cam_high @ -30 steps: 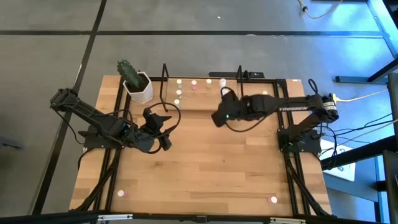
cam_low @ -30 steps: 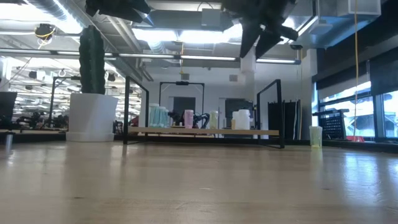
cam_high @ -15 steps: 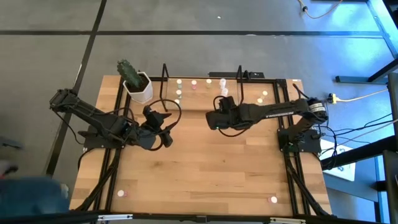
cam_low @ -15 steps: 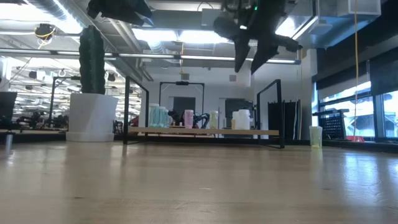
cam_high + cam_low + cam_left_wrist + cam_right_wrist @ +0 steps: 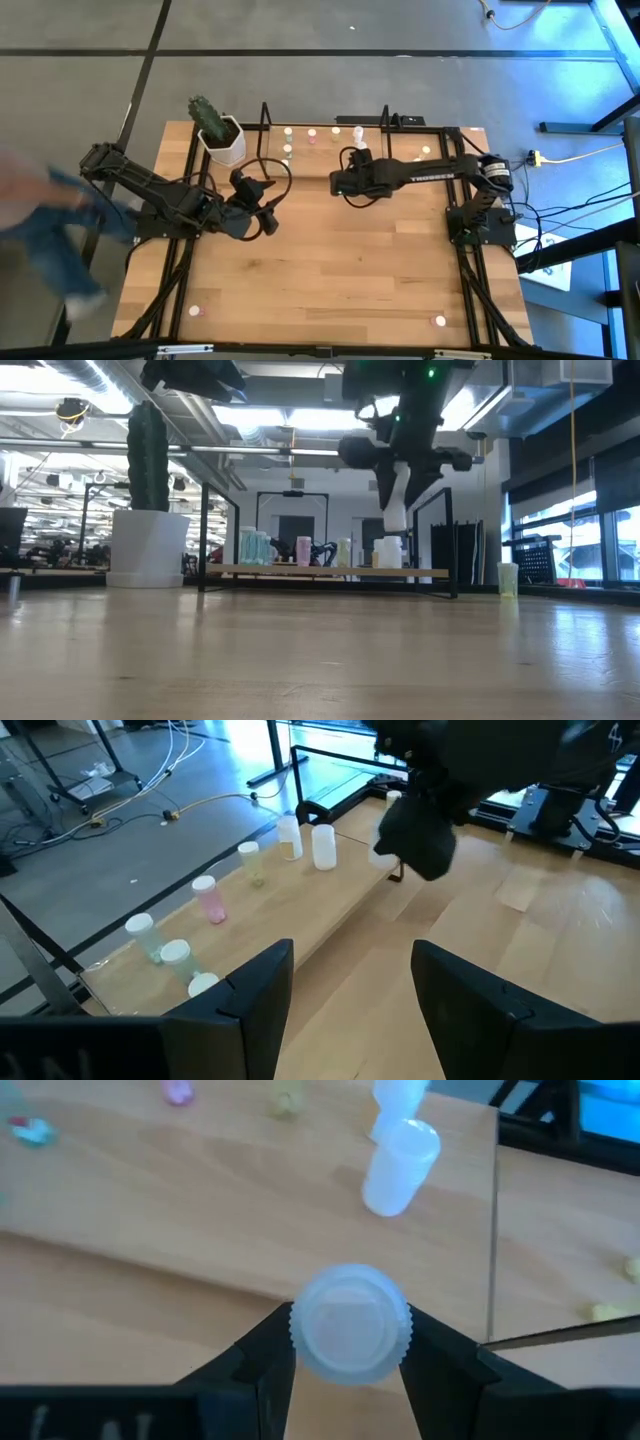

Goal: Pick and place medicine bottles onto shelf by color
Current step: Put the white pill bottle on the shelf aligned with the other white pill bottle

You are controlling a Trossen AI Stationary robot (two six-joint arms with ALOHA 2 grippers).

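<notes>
The shelf stands at the table's far edge and holds several medicine bottles, green, pink, yellow and white. My right gripper hangs just in front of the shelf's right part, shut on a white-topped bottle. My left gripper waits open above the table's left half, nothing between its fingers. Two more bottles stand near the table's near edge. My right gripper pinches the white bottle's ribbed cap between its two fingers, one on either side. The fingers slant down from above. The bottle's body hangs below them, slightly tilted, clear of the table and above the shelf floor's level.
A white pot with a cactus stands left of the shelf. Yellow bottles sit on the table right of the shelf. A blurred person passes beside the table's left edge. Black rails run along both sides.
My right gripper has come down and reached a little farther toward the table's left, before the shelf. Its wrist has rolled, so the white bottle now hangs in plain sight below the fingers. A person has come into view at the table's left side.
</notes>
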